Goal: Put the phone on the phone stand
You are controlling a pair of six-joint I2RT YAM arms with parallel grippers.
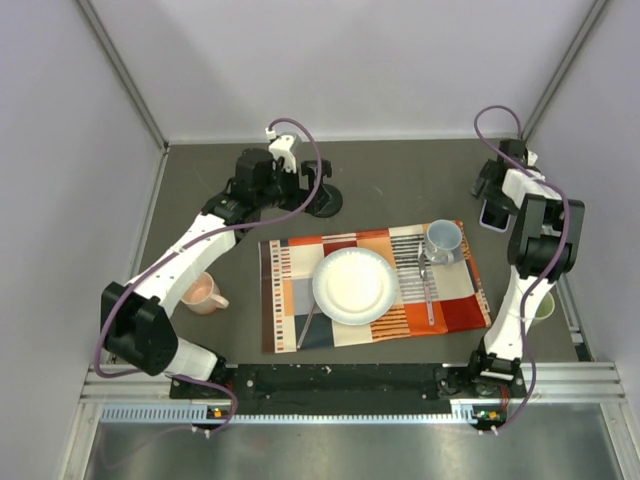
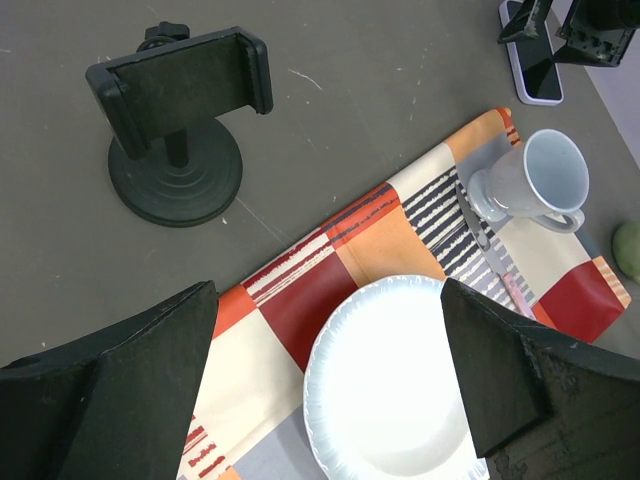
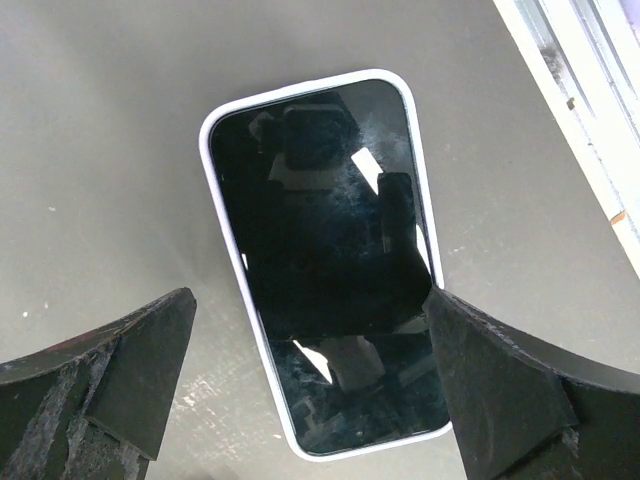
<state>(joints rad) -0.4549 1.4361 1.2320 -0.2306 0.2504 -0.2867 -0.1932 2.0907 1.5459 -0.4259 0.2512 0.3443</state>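
One pink cup (image 1: 203, 293) sits on bare table left of the single striped mat (image 1: 285, 300), and one green cup (image 1: 541, 308) sits right of it. The mat bears one empty white plate (image 1: 352, 286) and one empty grey mug (image 1: 444, 240). Farther back, the phone stand (image 2: 180, 95) has open table around it. The left gripper (image 2: 328, 330) is spread wide, holding nothing. The phone (image 3: 325, 260) lies flat near the right wall, under the wide-open right gripper (image 3: 310, 300).

Left gripper (image 2: 325, 292) spread wide, right gripper (image 3: 310, 300) likewise

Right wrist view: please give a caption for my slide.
Open right gripper above the phone, lying screen-up on the grey table.
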